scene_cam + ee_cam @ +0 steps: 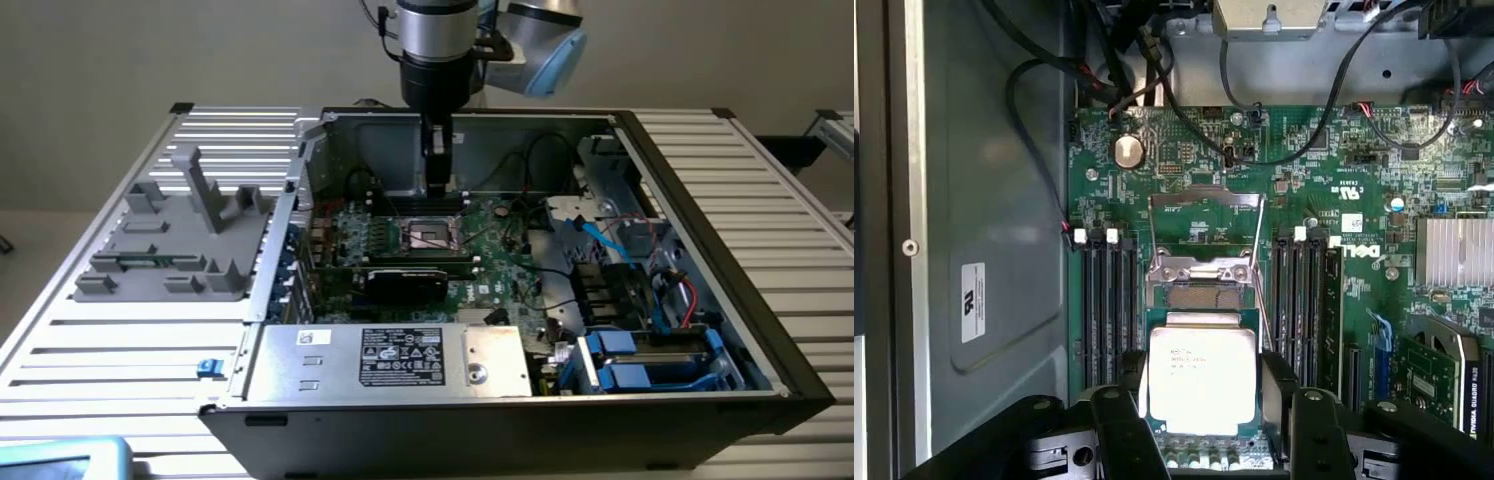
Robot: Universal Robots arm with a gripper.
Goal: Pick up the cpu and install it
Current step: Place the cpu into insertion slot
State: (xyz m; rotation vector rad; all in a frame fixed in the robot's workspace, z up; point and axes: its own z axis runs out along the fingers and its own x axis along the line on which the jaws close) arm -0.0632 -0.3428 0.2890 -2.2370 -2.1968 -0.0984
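Observation:
The cpu (1202,375), a square chip with a silvery top and faint print, sits between my gripper's (1204,395) two black fingers (1126,390), which press on its two opposite sides. Just beyond it on the green motherboard lies the socket (1200,292) with its metal load plate and wire lever frame (1206,205) swung open. In the exterior view my gripper (438,188) hangs straight down inside the open computer case, a little above and behind the silvery metal-framed socket (430,233).
Memory slots (1109,300) flank the socket on both sides. Black cables (1034,130) loop along the case wall. A graphics card (407,278) and the silver power supply box (387,360) lie nearer the front. A grey fixture (174,240) stands on the slatted table at the exterior view's left.

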